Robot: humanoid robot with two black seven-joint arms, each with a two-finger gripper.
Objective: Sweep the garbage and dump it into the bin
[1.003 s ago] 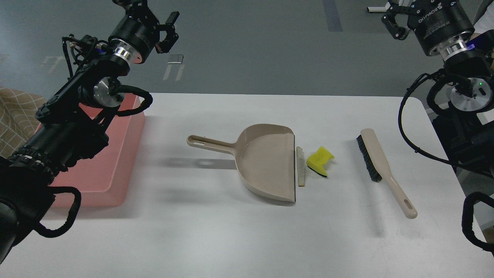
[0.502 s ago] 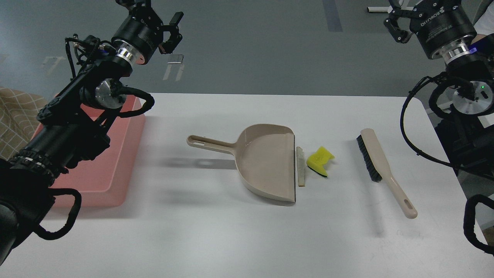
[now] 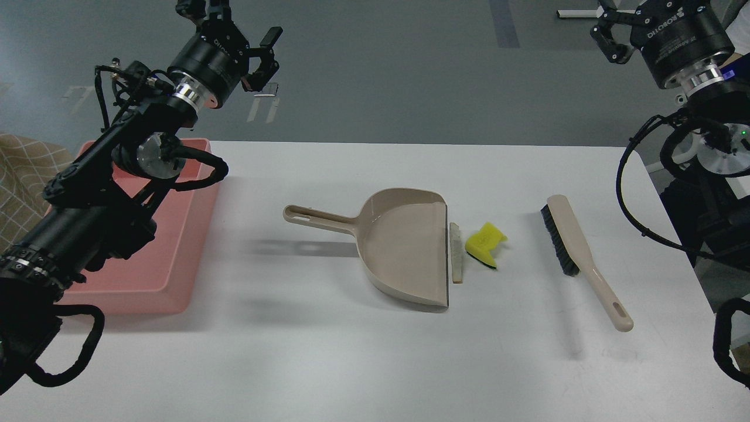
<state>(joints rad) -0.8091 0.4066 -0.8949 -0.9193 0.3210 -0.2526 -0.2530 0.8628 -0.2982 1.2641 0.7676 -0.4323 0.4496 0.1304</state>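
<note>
The garbage lies mid-table: a thin white bread slice with brown crust [image 3: 456, 253] right against the open mouth of the beige dustpan [image 3: 404, 246], and a yellow sponge piece with dark green backing [image 3: 484, 243] just right of the slice. The pink bin [image 3: 170, 252] stands at the table's left edge, partly hidden by my left arm. My left gripper [image 3: 237, 26] is high above the bin's far corner, open and empty. My right gripper [image 3: 630, 20] is high at the top right, partly cut off by the frame edge; its visible finger is splayed out, and it holds nothing.
A beige hand brush with black bristles [image 3: 580, 258] lies on the white table [image 3: 351, 351] right of the sponge, handle toward the front. The dustpan's handle points left toward the bin. A patterned beige cloth [image 3: 23, 176] sits beyond the table's left edge.
My left arm has drawn left and its gripper has stayed at the same height, baring more of the bin's far rim. My right arm has shifted a little right. The objects on the table have not moved.
</note>
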